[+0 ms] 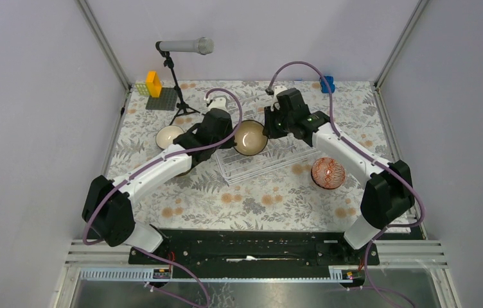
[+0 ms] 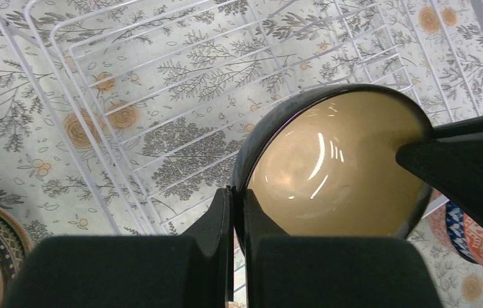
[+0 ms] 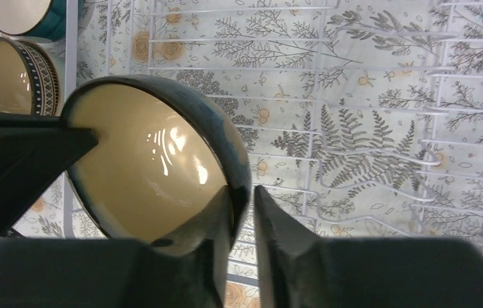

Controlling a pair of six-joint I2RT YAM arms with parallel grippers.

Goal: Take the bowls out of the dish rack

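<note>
Surface: a table under a pale cloth (image 1: 252, 206) printed with grey ferns and orange flowers, with plain lilac-grey walls on three sides.
Dish rack: a low rectangular tray of thin white wire (image 1: 284, 163) lies mid-table, set slightly askew.
Bowl between my arms: a round ceramic bowl, glossy dark outside and cream inside (image 1: 250, 137), mouth up, is over the rack's 10 o'clock end. It is held well clear of the wires.
My left gripper (image 2: 234, 192): pinched tight on the bowl's rim at its 9 o'clock, one finger inside and one outside.
My right gripper (image 3: 246, 202): at the bowl's 3 o'clock, astride the rim. The jaws are narrowly apart, and a sliver of cloth shows between the outer finger and the bowl wall, so there is no grip.
Other bowls: a red-orange patterned bowl (image 1: 327, 172) sits on the cloth just beside the rack at 4 o'clock. A teal bowl with a cream inside (image 3: 20, 16) and a bowl with a dark patterned band (image 3: 14, 83) sit on the cloth at the rack's 9 o'clock.
Far edge: a grey microphone on a black tripod (image 1: 184, 46) is at 11 o'clock, near a grey studded baseplate (image 1: 162, 99).
</note>
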